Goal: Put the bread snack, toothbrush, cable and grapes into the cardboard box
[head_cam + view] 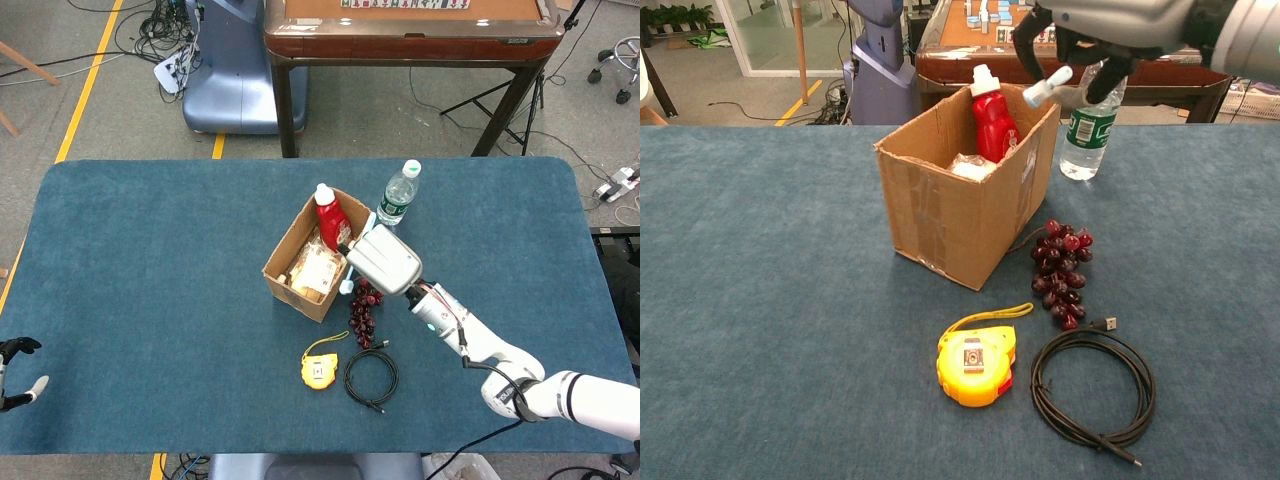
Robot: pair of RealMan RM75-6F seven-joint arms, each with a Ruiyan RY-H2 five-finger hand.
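Note:
My right hand (385,258) grips the pale blue toothbrush (346,286) and hovers at the right rim of the open cardboard box (288,236). In the chest view the right hand (1110,20) is at the top, the toothbrush (1047,86) head pointing down-left over the cardboard box (940,215) corner. The bread snack (312,272) lies inside the box; the chest view shows the snack (970,165) only partly. Dark red grapes (1062,272) sit right of the box, and the coiled black cable (1092,388) lies in front of them. My left hand (12,372) hovers over the table's lower-left edge, fingers apart and empty.
A red bottle (992,120) stands in the box's far corner. A clear water bottle (1095,105) stands behind the box to the right. A yellow tape measure (977,362) lies left of the cable. A wooden game table (410,30) stands beyond the blue table.

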